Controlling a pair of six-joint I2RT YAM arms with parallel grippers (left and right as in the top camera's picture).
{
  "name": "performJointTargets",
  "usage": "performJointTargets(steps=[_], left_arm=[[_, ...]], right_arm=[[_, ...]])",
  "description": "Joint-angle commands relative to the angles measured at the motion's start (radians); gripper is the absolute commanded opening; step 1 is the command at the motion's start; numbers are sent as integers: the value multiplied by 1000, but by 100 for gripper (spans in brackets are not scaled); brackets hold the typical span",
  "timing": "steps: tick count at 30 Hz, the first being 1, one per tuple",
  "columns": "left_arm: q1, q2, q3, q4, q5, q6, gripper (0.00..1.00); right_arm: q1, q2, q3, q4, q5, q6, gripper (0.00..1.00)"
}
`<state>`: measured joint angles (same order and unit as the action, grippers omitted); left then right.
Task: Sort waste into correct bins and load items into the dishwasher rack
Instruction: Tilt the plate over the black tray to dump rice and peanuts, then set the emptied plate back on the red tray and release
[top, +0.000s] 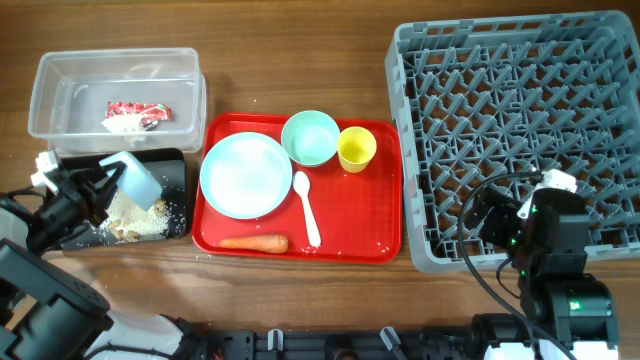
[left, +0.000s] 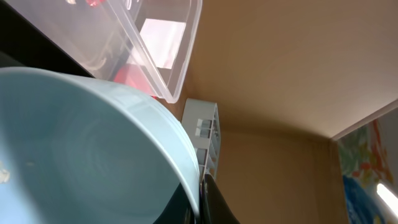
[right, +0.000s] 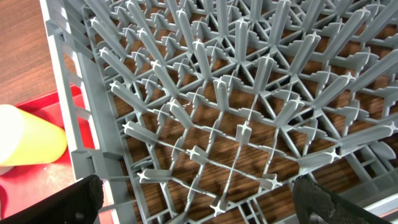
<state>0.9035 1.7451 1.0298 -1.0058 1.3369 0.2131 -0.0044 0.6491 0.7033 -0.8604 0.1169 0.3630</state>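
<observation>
My left gripper (top: 112, 182) holds the light-blue bowl (top: 140, 180) tipped on its side over the black tray (top: 178, 168), where pale crumbs (top: 140, 220) lie heaped. The red-and-white wrapper (top: 138, 111) and white tissue (top: 124, 125) sit together in the clear tub (top: 50, 100). On the red tray (top: 370, 220) are the round light-blue plate (top: 245, 175), mint bowl (top: 310, 137), upright yellow cup (top: 357, 148), white spoon (top: 306, 207) and, along the near edge, the carrot (top: 253, 243). The grey dishwasher rack (top: 520, 110) stands to the right.
</observation>
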Motion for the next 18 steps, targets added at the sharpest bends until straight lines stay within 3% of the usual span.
performJointTargets(steps=[1, 4, 6, 7, 8, 9, 13, 18], left_arm=[[-5, 8, 3, -18, 46, 90, 4], [-3, 8, 3, -6, 1, -11, 4], [-14, 3, 3, -115, 119, 251, 4], [-14, 4, 3, -75, 73, 208, 4], [-14, 4, 3, -34, 9, 68, 4], [-18, 4, 3, -36, 5, 37, 4], [-57, 2, 3, -56, 5, 45, 4], [-217, -66, 3, -68, -12, 97, 4]], right_arm=[[5, -4, 19, -2, 14, 11, 100], [5, -4, 19, -2, 14, 11, 100], [5, -4, 19, -6, 10, 11, 100], [5, -4, 19, -7, 10, 11, 100], [5, -4, 19, -6, 10, 11, 100], [5, -4, 19, -5, 10, 12, 100], [5, -4, 19, -5, 6, 11, 100], [5, -4, 19, -5, 6, 11, 100]])
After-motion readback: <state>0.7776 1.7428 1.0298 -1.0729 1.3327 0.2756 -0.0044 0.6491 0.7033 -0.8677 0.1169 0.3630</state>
